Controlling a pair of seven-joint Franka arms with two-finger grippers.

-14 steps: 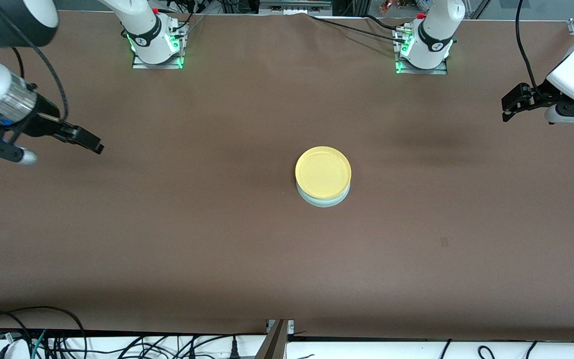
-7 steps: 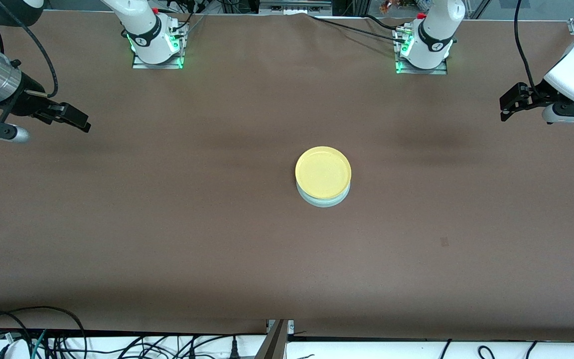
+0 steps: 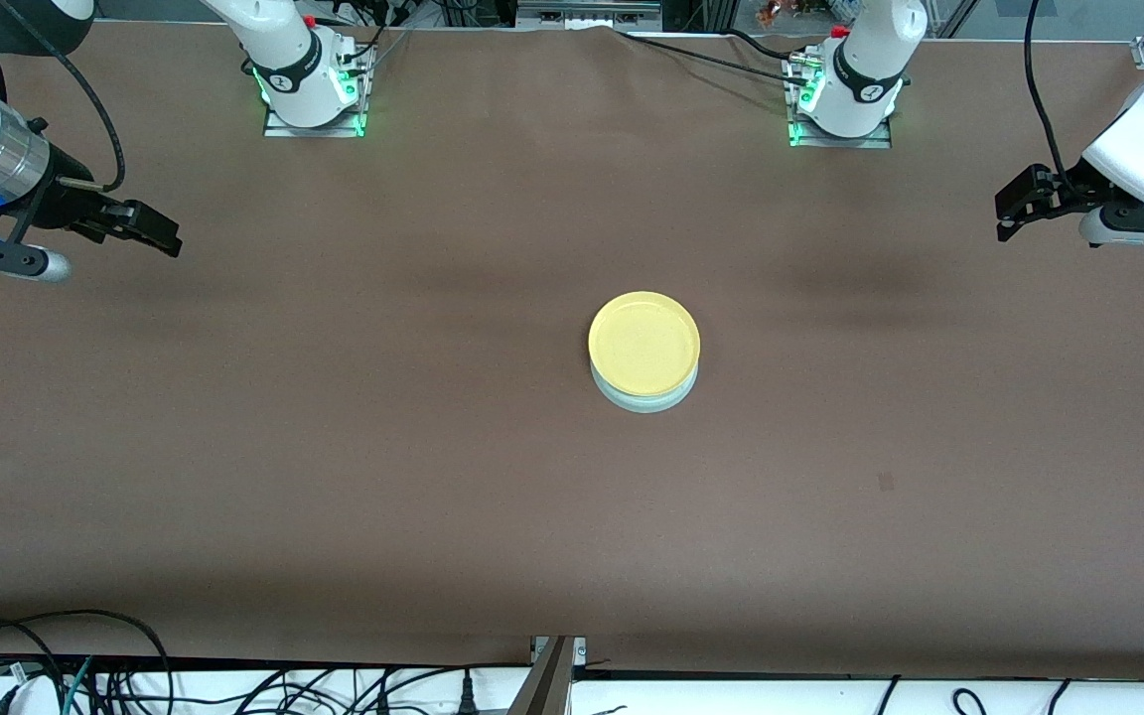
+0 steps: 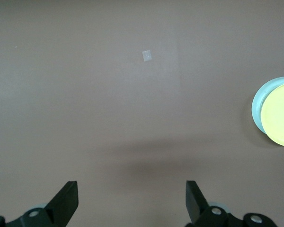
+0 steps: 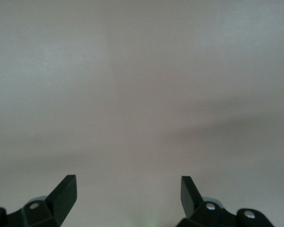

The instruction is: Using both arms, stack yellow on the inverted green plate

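The pale-yellow plate [image 3: 643,343] sits rim-up on the mint-green plate [image 3: 643,400], which shows only as a crescent under it, at the table's middle. Both also show at the edge of the left wrist view, the yellow plate [image 4: 280,114] on the green plate [image 4: 257,106]. My left gripper [image 3: 1007,211] is open and empty over the table's left-arm end [image 4: 131,191]. My right gripper [image 3: 160,238] is open and empty over the right-arm end [image 5: 128,187], with only bare cloth under it.
The brown table cloth [image 3: 433,447] covers the whole table. A small pale patch [image 3: 885,482] marks the cloth nearer the front camera, also seen in the left wrist view [image 4: 147,55]. Cables [image 3: 85,675] lie along the front edge.
My right gripper has pulled back toward the right-arm end of the table. My left gripper has not moved. The plates have not moved.
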